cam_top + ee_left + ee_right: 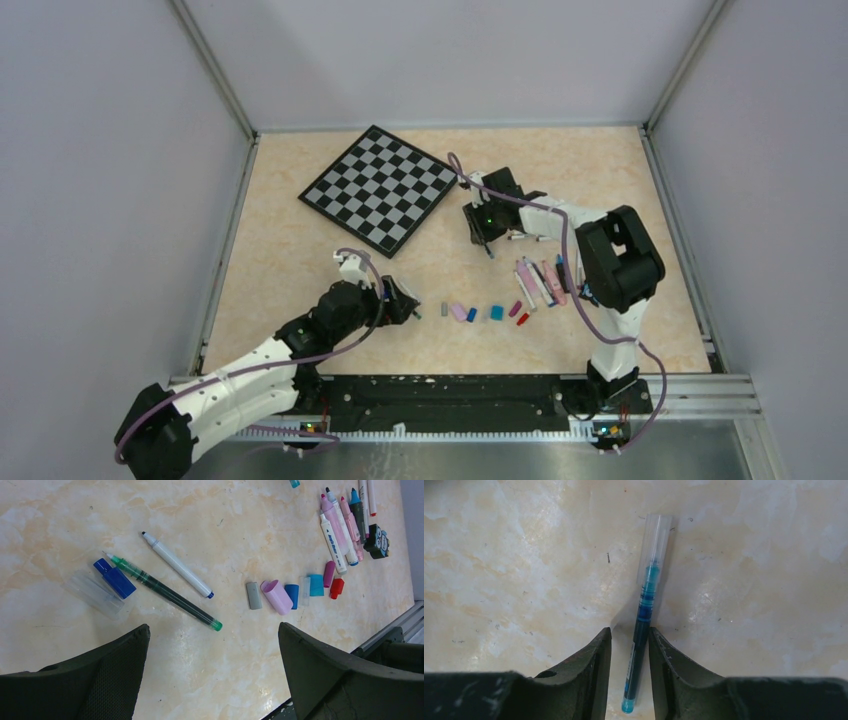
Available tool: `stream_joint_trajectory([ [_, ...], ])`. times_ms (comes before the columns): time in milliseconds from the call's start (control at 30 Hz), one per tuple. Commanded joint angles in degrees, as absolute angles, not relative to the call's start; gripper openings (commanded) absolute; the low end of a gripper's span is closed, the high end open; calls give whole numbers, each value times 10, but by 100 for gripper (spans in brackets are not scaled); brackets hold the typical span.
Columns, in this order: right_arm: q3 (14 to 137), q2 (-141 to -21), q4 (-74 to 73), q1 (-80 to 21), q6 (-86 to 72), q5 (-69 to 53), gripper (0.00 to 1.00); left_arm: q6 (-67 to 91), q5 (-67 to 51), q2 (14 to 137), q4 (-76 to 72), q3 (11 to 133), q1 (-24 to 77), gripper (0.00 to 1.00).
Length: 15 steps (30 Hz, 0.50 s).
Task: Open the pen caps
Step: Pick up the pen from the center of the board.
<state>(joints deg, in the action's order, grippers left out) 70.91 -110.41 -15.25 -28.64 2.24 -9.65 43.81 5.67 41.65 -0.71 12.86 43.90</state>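
My right gripper (pixel 629 630) is low over the table, its jaws narrowly apart around a blue pen (pixel 640 645) that lies between them. The pen touches the right finger (pixel 664 655) and a gap shows on the left. The pen's clear cap (pixel 656 535) is on and points away. In the top view the right gripper (pixel 487 232) is right of the board. My left gripper (pixel 212 627) is wide open and empty above the table. Loose caps lie in a row: grey (pixel 254 595), pink (pixel 276 596), blue (pixel 292 595), teal (pixel 315 584), magenta (pixel 329 573), red (pixel 336 588).
An uncapped green pen (pixel 160 590), a white pen (pixel 177 566), a blue cap (pixel 114 578) and a clear cap (pixel 92 593) lie near the left gripper. Several pens and pink highlighters (pixel 340 527) and an owl-like figure (pixel 377 541) lie far right. The checkered board (pixel 380 187) is at the back.
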Motion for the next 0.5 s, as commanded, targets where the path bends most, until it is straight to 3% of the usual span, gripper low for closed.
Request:
stream_joint_trajectory([
  [0, 691, -1098, -219, -291, 40, -100, 31, 448, 67, 413, -14, 148, 436, 99],
  [200, 676, -1091, -226, -291, 52, -105, 22, 450, 58, 413, -27, 148, 436, 99],
  [333, 672, -1098, -217, -291, 53, -97, 8, 454, 51, 411, -46, 144, 436, 99],
  [467, 675, -1097, -209, -291, 56, -98, 0, 464, 34, 403, -74, 132, 436, 99],
])
